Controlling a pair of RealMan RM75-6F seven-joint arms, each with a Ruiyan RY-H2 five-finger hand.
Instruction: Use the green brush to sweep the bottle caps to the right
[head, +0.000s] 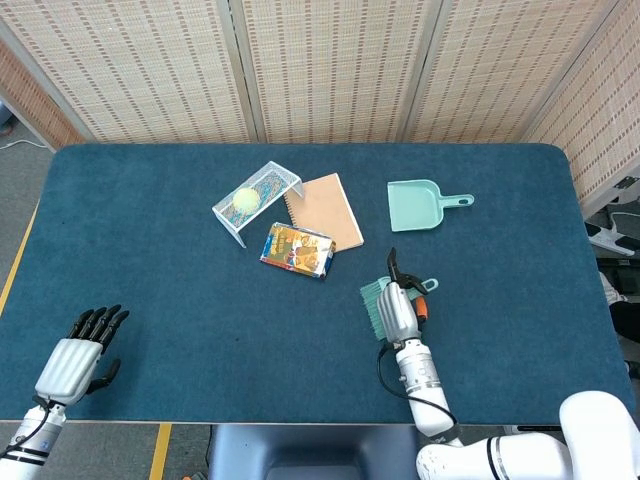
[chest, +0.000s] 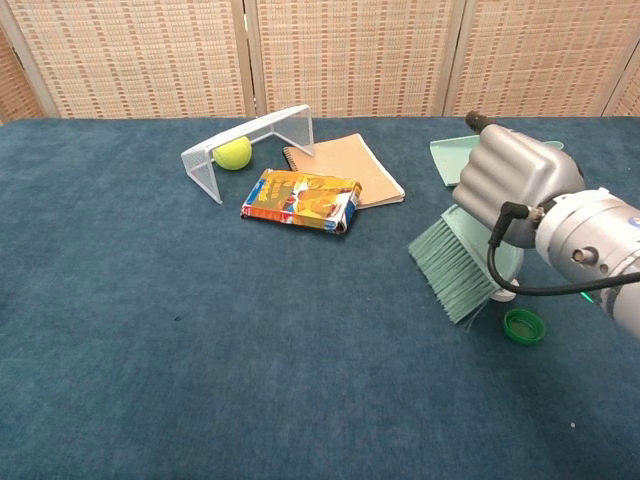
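My right hand (chest: 512, 186) grips the green brush (chest: 458, 268) by its handle, bristles pointing down-left and touching the blue cloth. Just right of the bristles lies a green bottle cap (chest: 524, 326). A white cap (chest: 505, 294) peeks out under the brush's back edge. From the head view the same right hand (head: 400, 311) covers most of the brush (head: 373, 298), and the caps are hidden there. My left hand (head: 82, 354) rests at the table's near left corner, fingers straight, holding nothing.
A green dustpan (head: 420, 205) lies behind the brush. A tan notebook (chest: 345, 170), a colourful box (chest: 302, 200) and a small white goal frame (chest: 250, 140) holding a yellow ball (chest: 232, 152) sit at centre-left. Blue cloth (chest: 150, 350) covers the table.
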